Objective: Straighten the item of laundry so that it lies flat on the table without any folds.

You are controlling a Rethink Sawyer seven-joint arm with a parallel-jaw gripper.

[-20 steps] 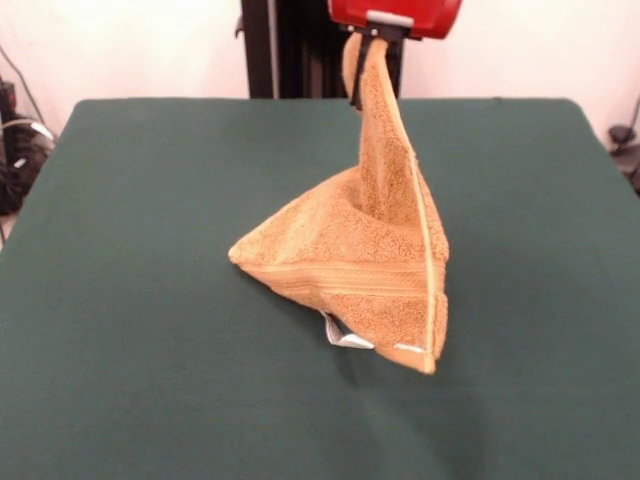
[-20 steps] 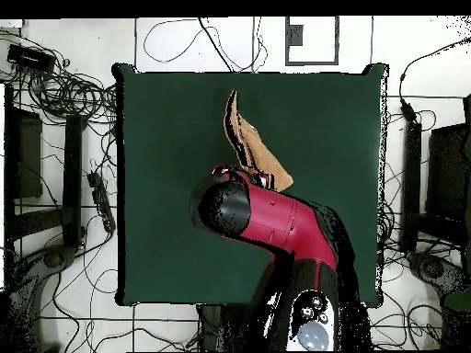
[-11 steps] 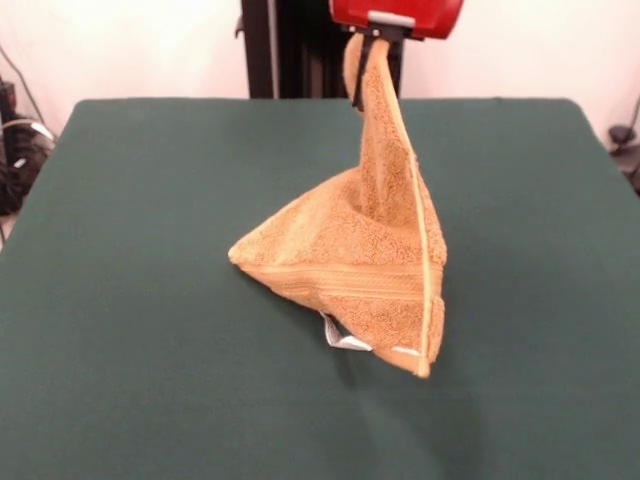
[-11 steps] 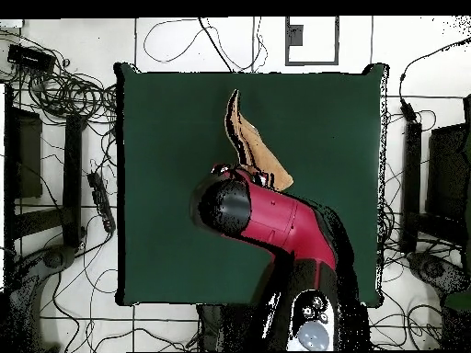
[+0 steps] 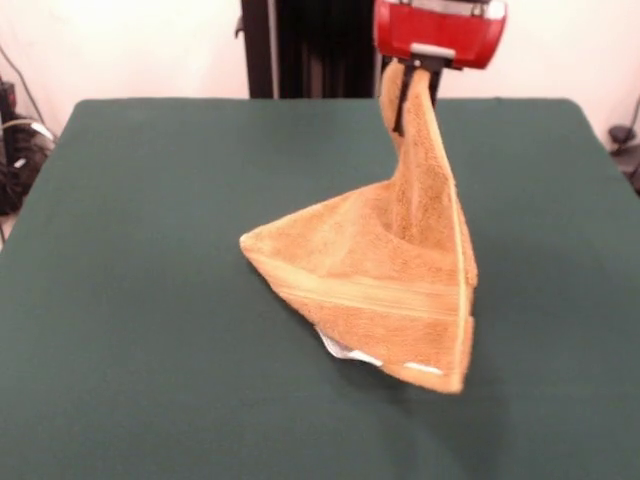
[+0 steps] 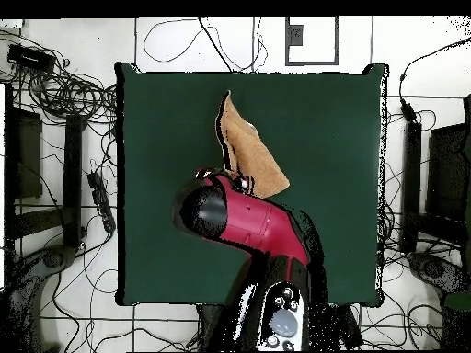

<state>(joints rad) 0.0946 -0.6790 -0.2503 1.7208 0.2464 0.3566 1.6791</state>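
Note:
The item of laundry (image 5: 375, 275), an orange-tan terry towel, stands up in a tent shape near the middle of the dark green table (image 5: 140, 260). One corner of it is pulled up high, and my gripper (image 5: 407, 92), under the red arm head, is shut on that corner. The towel's lower part rests on the table, still folded, with a woven band across it and a white label (image 5: 345, 350) peeking out beneath. From overhead the towel (image 6: 246, 152) shows as a narrow wedge on the table (image 6: 331, 138). The red arm (image 6: 248, 221) covers its near end and hides the gripper.
A black column (image 5: 315, 45) rises behind the table's far edge. Cables (image 6: 64, 92) lie on the floor along the table's sides, and dark stands (image 6: 32, 156) flank it. Green table top surrounds the towel on every side.
My gripper has shifted to the right in the front view with the towel's corner still in it. The towel has slid the same way, and its draped side has opened out a little wider.

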